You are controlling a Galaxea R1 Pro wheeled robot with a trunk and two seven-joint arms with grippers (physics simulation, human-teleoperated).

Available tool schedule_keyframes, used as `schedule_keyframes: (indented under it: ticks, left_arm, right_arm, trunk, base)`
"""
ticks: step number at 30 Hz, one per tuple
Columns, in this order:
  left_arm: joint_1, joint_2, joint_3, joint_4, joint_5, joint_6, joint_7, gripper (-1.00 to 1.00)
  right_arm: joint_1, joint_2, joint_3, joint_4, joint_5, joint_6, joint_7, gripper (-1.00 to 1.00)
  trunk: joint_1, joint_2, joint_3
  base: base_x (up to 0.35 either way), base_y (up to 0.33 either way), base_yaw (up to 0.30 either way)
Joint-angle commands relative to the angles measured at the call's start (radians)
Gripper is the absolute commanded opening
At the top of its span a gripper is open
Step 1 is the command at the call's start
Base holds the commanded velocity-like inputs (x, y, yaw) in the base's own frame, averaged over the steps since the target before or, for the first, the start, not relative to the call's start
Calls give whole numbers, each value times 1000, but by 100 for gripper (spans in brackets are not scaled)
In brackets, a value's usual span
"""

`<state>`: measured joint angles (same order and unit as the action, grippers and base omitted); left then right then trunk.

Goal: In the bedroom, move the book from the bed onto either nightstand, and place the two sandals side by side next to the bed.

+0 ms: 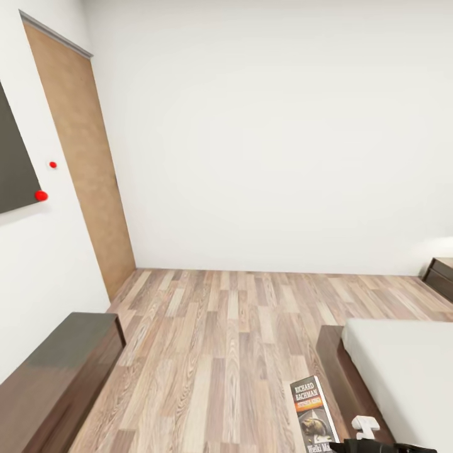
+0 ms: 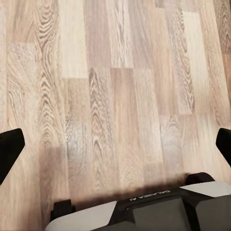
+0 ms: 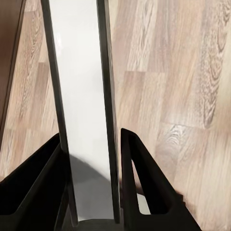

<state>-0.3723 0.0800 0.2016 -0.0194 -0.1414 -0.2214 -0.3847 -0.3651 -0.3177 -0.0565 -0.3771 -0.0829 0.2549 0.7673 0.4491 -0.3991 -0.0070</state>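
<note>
The right gripper (image 3: 91,178) is clenched on the book (image 1: 314,415), holding it upright above the wooden floor (image 1: 226,352) just beside the bed (image 1: 402,371), near its foot corner. The left gripper (image 2: 115,149) hangs over bare floor with its fingers (image 2: 9,144) spread wide, grasping nothing. A long bench (image 1: 56,377) stands across the floor from the bed.
</note>
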Motion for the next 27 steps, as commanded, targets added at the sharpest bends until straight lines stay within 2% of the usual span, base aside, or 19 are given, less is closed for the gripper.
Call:
schedule_keyframes:
  ticks: [1,27]
  left_arm:
    - [0,1,9,1,-10,-4,-2,100]
    - [0,1,9,1,-10,-4,-2,100]
  right_arm:
    - [0,0,-3,0,-9,10,3,-100]
    - [0,0,-3,0,-8,10,4,-100]
  trunk:
    - [1,-1,-1]
    - [1,-1,-1]
  base:
    - [313,78,0]
    - [330,6,0]
